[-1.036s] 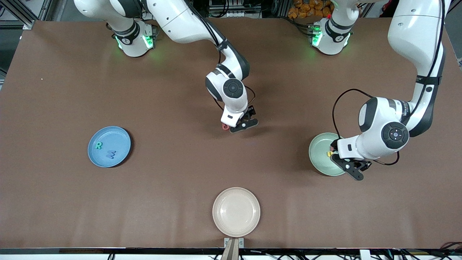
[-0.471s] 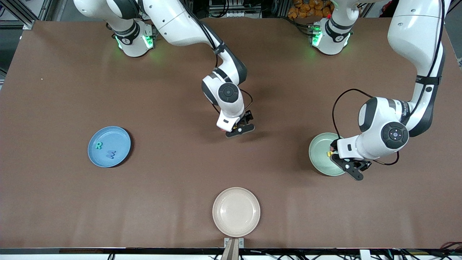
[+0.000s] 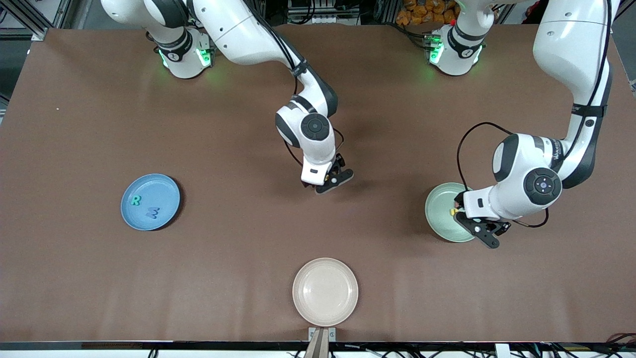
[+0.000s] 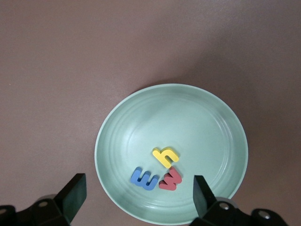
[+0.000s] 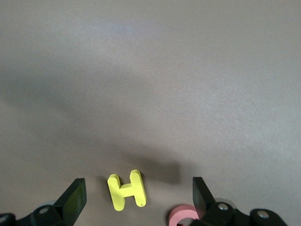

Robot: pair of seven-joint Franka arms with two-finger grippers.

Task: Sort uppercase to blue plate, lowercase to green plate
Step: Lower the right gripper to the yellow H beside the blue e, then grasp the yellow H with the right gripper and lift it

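Brown table under both Franka arms, bases along its edge farthest from the front camera. Left gripper over the green plate, fingers spread wide, nothing between them. Right gripper low over mid-table, fingers likewise wide apart and empty. Blue plate toward the right arm's end; green plate toward the left arm's end; cream plate nearest the front camera, between the two. On the blue plate: green R, blue W. On the green plate: yellow h, blue m, red letter, clustered and touching. On bare table beneath the right gripper: yellow H, red ring just beside it.
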